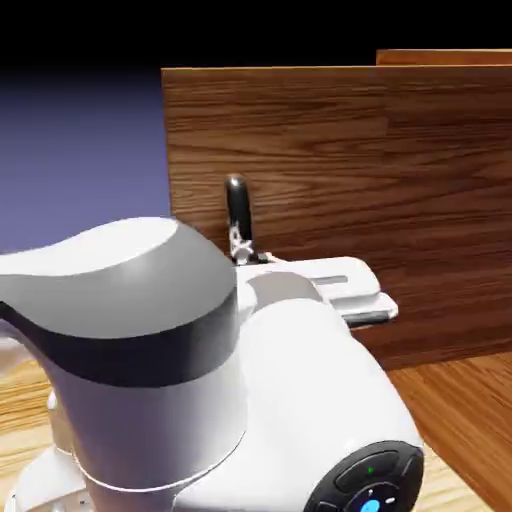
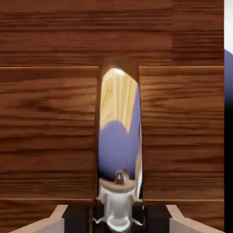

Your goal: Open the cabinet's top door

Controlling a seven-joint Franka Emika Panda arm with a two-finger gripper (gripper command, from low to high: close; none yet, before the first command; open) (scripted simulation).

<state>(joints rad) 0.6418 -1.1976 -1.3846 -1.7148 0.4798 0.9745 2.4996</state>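
White arm [image 1: 330, 400], grey-and-black band, 1 blue light; 2 black-tipped fingers [image 2: 77, 218].

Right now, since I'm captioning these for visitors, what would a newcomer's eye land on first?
Probably the bulky white arm, which fills the lower left and middle of the exterior view before the dark wood cabinet. In the hand view, it would be the mirror-like handle running up the middle, its lower end between the gripper's fingertips.

No text, label, brand name, number or lettered sign can be read in either view. The round black control panel on the white, smooth-shelled robot arm [image 1: 325, 400] bears small lit marks, too small to make out as any symbol.
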